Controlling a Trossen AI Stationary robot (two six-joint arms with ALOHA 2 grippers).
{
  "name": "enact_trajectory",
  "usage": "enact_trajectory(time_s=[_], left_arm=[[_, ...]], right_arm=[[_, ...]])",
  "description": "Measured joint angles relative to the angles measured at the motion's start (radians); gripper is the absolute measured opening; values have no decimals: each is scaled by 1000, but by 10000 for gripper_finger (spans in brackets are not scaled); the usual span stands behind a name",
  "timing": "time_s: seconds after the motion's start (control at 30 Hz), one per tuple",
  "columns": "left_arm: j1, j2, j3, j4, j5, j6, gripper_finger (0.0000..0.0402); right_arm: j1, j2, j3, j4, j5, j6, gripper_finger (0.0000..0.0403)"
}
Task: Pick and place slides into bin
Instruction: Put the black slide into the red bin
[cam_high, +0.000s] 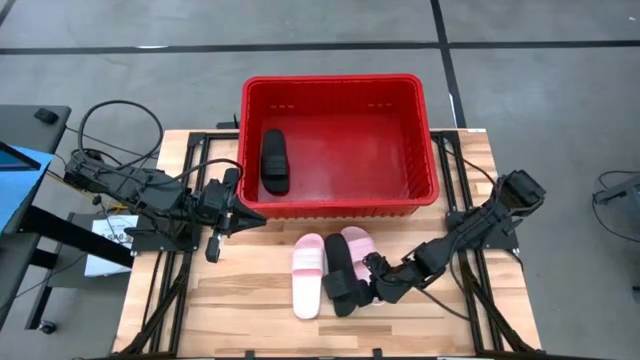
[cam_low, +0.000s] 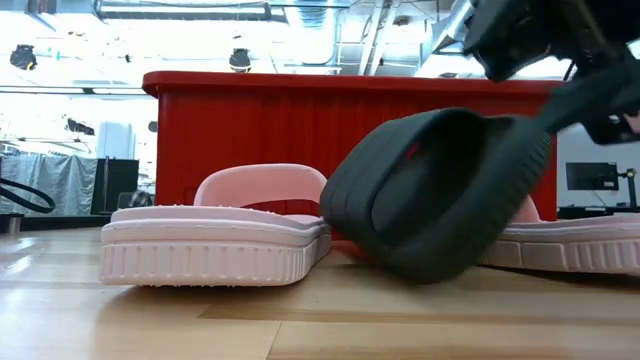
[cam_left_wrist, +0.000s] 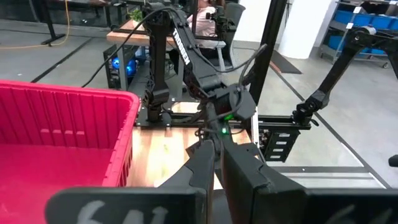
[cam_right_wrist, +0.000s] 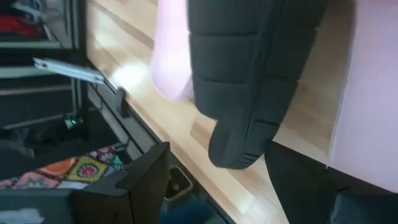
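Note:
The red bin (cam_high: 340, 205) stands at the table's far middle, and one black slide (cam_high: 275, 160) lies flat in its left part. Near the table's front, two light pink slides (cam_high: 308, 275) (cam_high: 360, 243) lie sole-down on the wood. A second black slide (cam_high: 340, 272) is between them, tipped up on its side (cam_low: 440, 190). My right gripper (cam_high: 368, 280) is at this slide's right side, part open. My left gripper (cam_high: 250, 217) is shut and empty, just off the bin's near left corner; its closed fingers also show in the left wrist view (cam_left_wrist: 219, 163). My right gripper is at the black slide's raised right edge (cam_low: 545, 115), coming level from the table's right and slanting slightly down. The slide is tilted, its ribbed sole (cam_right_wrist: 249, 74) turned toward the wrist and its lower edge (cam_low: 430, 270) on the table. The slide hides the exact contact.
The bin's near wall (cam_low: 300, 130) rises right behind the slides. Bare wood lies along the table's front edge (cam_high: 250, 330) and to the left of the pink slide. Black frame rails (cam_high: 150, 300) run along both table sides.

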Motion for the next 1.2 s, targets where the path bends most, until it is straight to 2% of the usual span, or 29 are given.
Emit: enact_trajectory(time_s=[0.17, 0.4, 0.63, 1.2], left_arm=[[0, 0, 0, 0, 0, 0, 18], [0, 0, 0, -2, 0, 0, 18], [0, 0, 0, -2, 0, 1, 18], [0, 0, 0, -2, 0, 0, 18]], right_arm=[[0, 40, -1, -9, -22, 1, 256], [-6, 40, -1, -10, -19, -2, 256], [-6, 40, -1, -30, -65, -29, 256], [-24, 39, -1, -55, -61, -63, 256]])
